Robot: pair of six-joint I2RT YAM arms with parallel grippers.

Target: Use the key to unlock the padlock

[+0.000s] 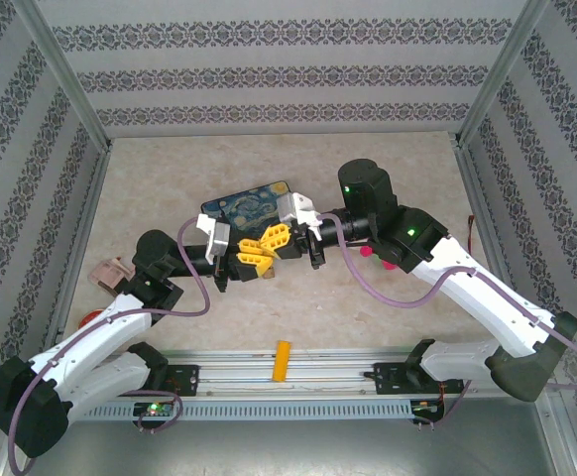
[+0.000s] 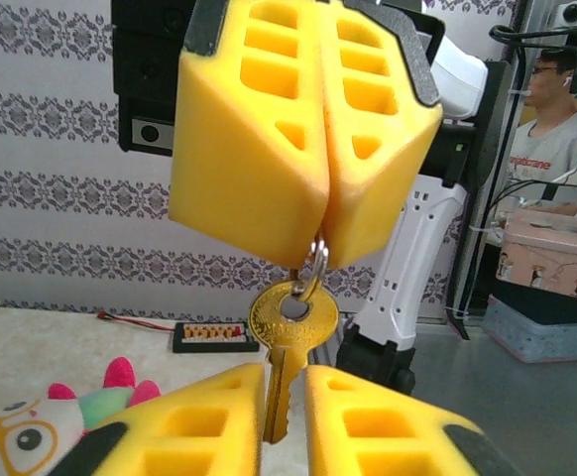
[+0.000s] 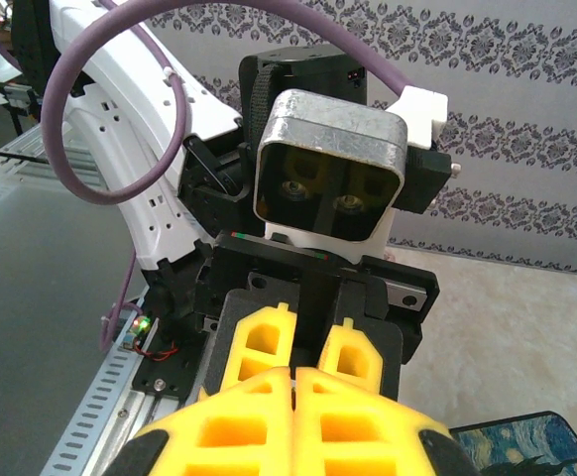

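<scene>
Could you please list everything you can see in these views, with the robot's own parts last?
ring: one, silvery, mid-air at centre
key: one, brass-coloured, hanging from it
mouse pad: one, starry-night blue, centre of table
block: one, orange-yellow, table's near edge
plush toy: one, multicoloured, on table
pinkish object: one, pale, table's left side
person: one, white shirt, beyond table
left gripper: one, yellow fingers, flanking key's blade
right gripper: one, yellow fingers, shut on ring
</scene>
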